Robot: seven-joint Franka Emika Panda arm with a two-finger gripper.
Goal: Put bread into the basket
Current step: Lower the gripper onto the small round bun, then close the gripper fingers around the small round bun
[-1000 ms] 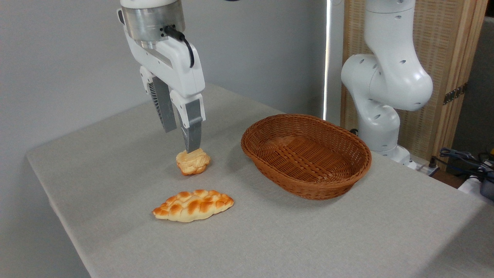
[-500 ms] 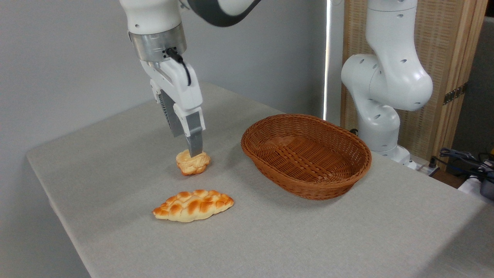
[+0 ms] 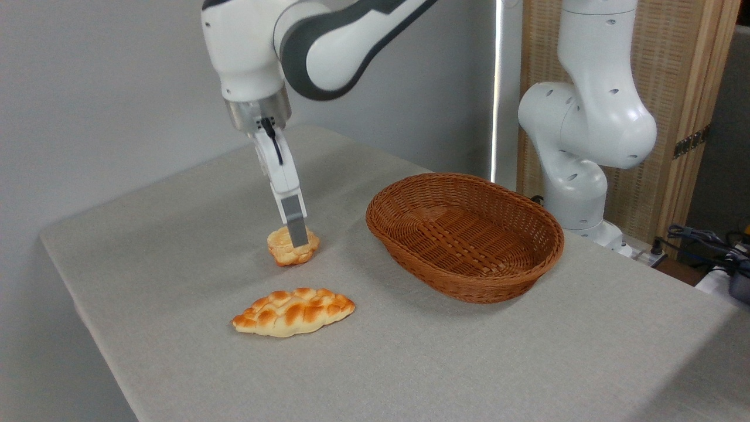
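From the fixed camera, the white arm's two-finger gripper (image 3: 297, 235) points down at the small round golden-tan bun with ridged orange-brown sides (image 3: 292, 247). The gripper is seen edge-on: only the near grey finger (image 3: 295, 221) shows, its tip lying in front of the bun's top, and the far finger is hidden behind it. How wide the gap is, and whether the fingers press on the bun, cannot be told.

The bun sits on the grey cloth-covered table (image 3: 176, 234), left of the oval reddish-brown woven wicker basket (image 3: 515, 281) and apart from it. The basket holds nothing. Nearer the camera, the longer braided loaf with browned bumps (image 3: 294, 312) lies flat on the cloth, apart from both.
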